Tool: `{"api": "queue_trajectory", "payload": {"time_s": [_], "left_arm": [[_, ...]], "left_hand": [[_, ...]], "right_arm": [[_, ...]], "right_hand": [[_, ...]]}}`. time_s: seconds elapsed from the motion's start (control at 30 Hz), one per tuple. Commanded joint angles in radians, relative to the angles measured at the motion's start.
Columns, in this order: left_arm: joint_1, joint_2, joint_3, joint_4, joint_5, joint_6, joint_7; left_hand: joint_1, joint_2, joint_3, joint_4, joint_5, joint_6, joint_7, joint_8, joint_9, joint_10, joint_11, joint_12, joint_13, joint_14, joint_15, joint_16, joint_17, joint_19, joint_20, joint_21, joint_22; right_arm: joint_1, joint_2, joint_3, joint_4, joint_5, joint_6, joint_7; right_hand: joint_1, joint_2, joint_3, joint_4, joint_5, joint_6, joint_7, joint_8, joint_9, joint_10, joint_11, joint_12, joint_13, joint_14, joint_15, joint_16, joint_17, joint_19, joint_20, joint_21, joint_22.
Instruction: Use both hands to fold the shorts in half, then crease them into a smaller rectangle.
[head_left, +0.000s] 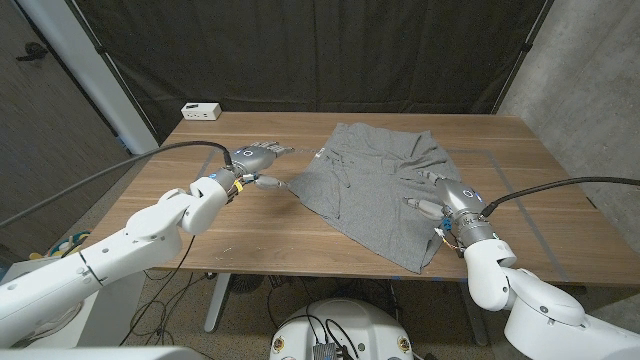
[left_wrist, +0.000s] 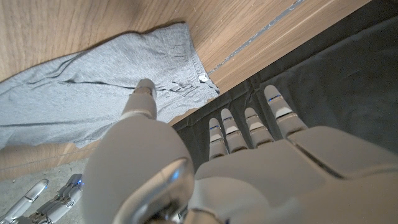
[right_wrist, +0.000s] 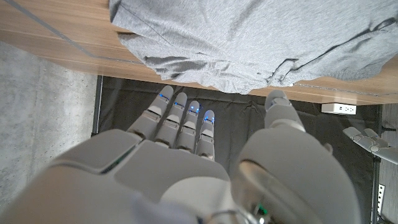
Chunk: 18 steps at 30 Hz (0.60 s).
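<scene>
Lying rumpled on the desk (head_left: 250, 235), grey shorts (head_left: 375, 185) sit between left hand (head_left: 255, 160) and right hand (head_left: 440, 200), both spread, holding nothing.

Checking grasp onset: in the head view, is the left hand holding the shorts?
No: the left hand hovers open beside the shorts, its fingers spread and clear of the cloth.

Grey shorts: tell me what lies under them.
The shorts lie spread on the wooden table, which shows all around them. Whatever the cloth covers cannot be seen.
</scene>
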Motion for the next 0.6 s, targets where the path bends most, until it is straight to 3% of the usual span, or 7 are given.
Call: {"api": "queue_trajectory", "payload": {"time_s": [0.03,0.2,0.3,0.43,0.6], "left_arm": [[0.006,-0.016,0.030,0.011,0.092,0.018,0.022],[0.005,-0.025,0.044,0.021,0.137,0.026,0.033],[0.005,-0.028,0.052,0.025,0.161,0.031,0.032],[0.008,-0.034,0.056,0.035,0.182,0.035,0.044],[0.003,-0.041,0.067,0.048,0.206,0.033,0.043]], "left_hand": [[0.030,-0.003,0.001,-0.002,0.013,0.014,0.001,0.009,0.004,0.012,-0.003,0.004,0.003,0.015,-0.001,0.007,0.001,0.014,0.000,0.007,0.003],[0.067,-0.004,0.002,-0.003,0.027,0.015,-0.009,0.006,0.005,0.010,-0.007,0.000,0.004,0.018,0.002,0.004,0.001,0.027,-0.003,0.011,0.003],[0.124,-0.008,0.001,-0.002,0.050,0.034,-0.032,0.009,0.007,0.029,-0.024,0.002,0.005,0.029,-0.009,0.002,0.001,0.042,-0.015,0.015,0.004],[0.147,-0.011,-0.002,0.000,0.060,0.045,-0.047,0.011,0.007,0.040,-0.038,0.004,0.006,0.032,-0.014,0.001,0.001,0.047,-0.019,0.016,0.004],[0.188,-0.016,-0.012,0.007,0.079,0.078,-0.076,0.016,0.009,0.071,-0.074,0.009,0.007,0.045,-0.033,0.001,0.000,0.053,-0.024,0.017,0.006]], "right_arm": [[0.023,0.023,-0.103,-0.012,-0.151,-0.108,0.027],[0.018,0.022,-0.101,-0.026,-0.153,-0.130,0.047],[0.033,0.015,-0.129,-0.038,-0.176,-0.153,0.075],[0.036,0.013,-0.154,-0.044,-0.202,-0.173,0.086],[0.019,0.006,-0.141,-0.059,-0.178,-0.171,0.105]], "right_hand": [[0.035,-0.010,-0.009,-0.004,0.014,0.014,-0.005,0.002,0.006,0.015,-0.007,0.008,0.007,0.016,-0.114,0.014,0.012,0.011,-0.014,0.008,0.005],[0.067,-0.014,-0.013,-0.006,0.023,0.046,-0.014,0.011,0.007,0.032,-0.016,0.015,0.013,0.027,-0.123,0.028,0.027,0.019,-0.020,0.011,0.007],[0.086,-0.018,-0.016,-0.006,0.028,0.064,-0.019,0.015,0.007,0.045,-0.015,0.020,0.016,0.032,-0.128,0.036,0.035,0.026,-0.023,0.014,0.008],[0.134,-0.022,-0.033,0.004,0.043,0.136,-0.031,0.034,0.008,0.097,-0.037,0.039,0.027,0.069,-0.142,0.077,0.074,0.050,-0.026,0.024,0.012],[0.173,-0.014,-0.048,0.010,0.055,0.195,-0.044,0.046,0.009,0.143,-0.044,0.056,0.036,0.106,-0.158,0.120,0.115,0.071,-0.031,0.034,0.015]]}}
